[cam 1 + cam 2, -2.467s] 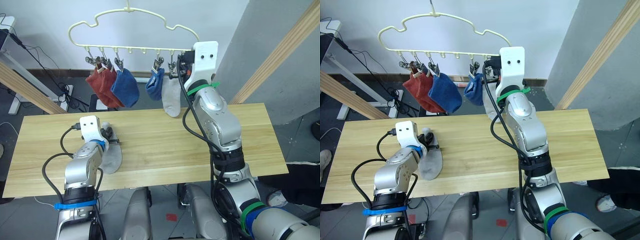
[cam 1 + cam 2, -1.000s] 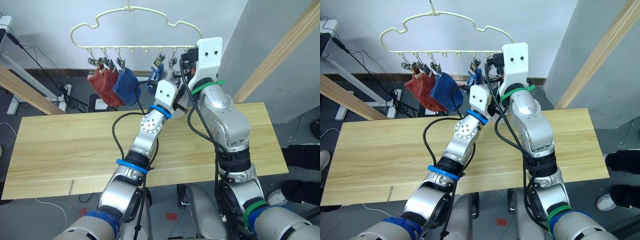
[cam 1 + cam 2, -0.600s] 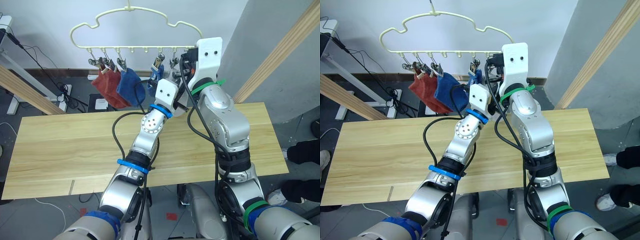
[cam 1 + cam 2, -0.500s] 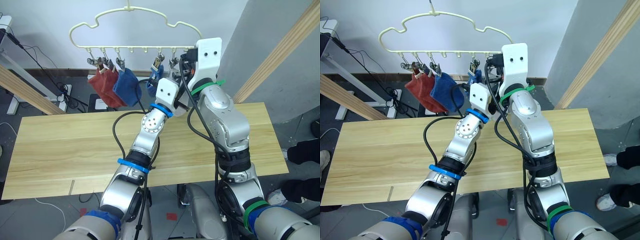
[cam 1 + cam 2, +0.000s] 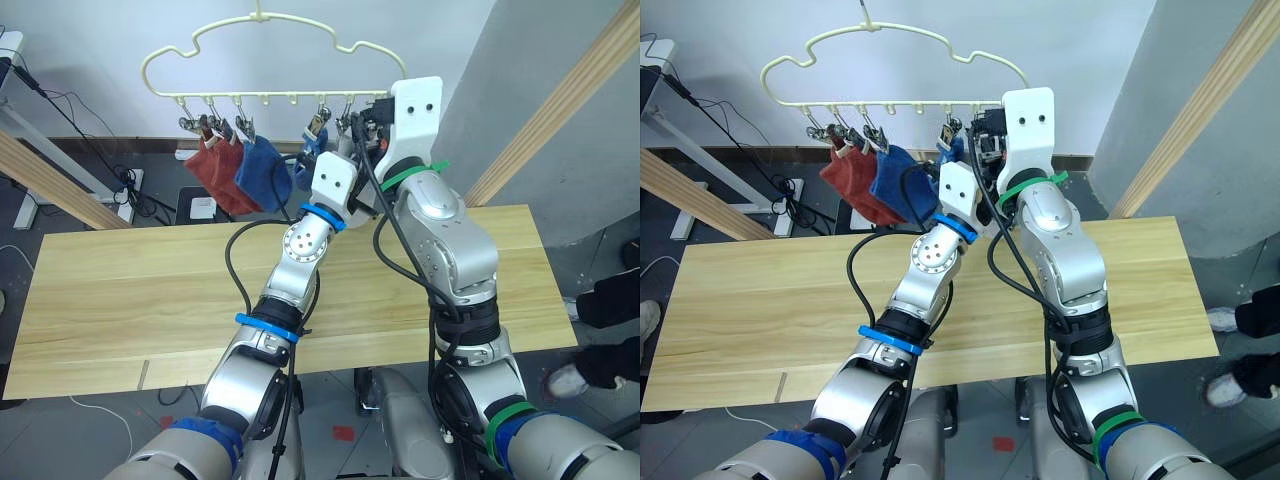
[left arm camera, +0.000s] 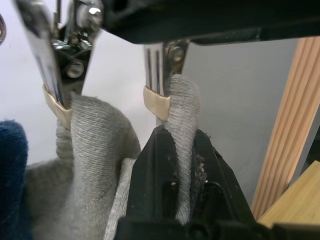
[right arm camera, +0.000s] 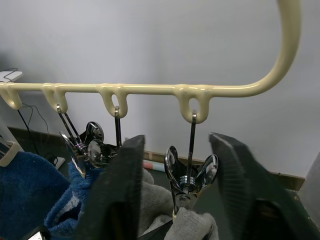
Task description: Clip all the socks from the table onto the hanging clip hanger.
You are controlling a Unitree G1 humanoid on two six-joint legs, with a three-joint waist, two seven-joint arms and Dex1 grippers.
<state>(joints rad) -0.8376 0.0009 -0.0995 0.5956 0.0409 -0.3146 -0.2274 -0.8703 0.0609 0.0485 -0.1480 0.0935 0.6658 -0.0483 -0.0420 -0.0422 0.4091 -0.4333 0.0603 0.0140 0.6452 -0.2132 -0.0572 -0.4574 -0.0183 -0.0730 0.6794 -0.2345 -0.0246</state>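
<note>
Both arms raised to the right end of the pale yellow hanger point(image 5: 262, 60), hung above the far edge of the counter point(image 5: 120, 290).

Left tool point(image 6: 182, 150) closed on a fold of grey sock point(image 6: 182, 130), pinched between its black fingers point(image 6: 150, 170) and pushed up against a metal clip point(image 6: 159, 75); cream pad of that clip touching the fabric at about 10 o'clock of the fold. Just beside it, a second grey sock point(image 6: 95, 135) already gripped by the neighbouring clip point(image 6: 52, 75), with a patch of blue sock point(image 6: 11, 165) at 9 o'clock from it.

Right tool point(image 7: 176, 195) open, its two dark fingers point(image 7: 116, 195) spread either side of the last clip point(image 7: 190, 172) under the hanger bar, not touching it as far as can be seen; grey fabric bunched right below that clip.

Along the bar from the head view: two rust red socks point(image 5: 212, 170) at the left clips, a blue sock point(image 5: 262, 172) just beside them at 3 o'clock, another blue sock point(image 5: 308, 160) further right, partly hidden behind the left wrist. Counter top bare wood under the arms.

A person's leg and shoe point(image 5: 600, 340) at 3 o'clock of the counter, on the floor.
</note>
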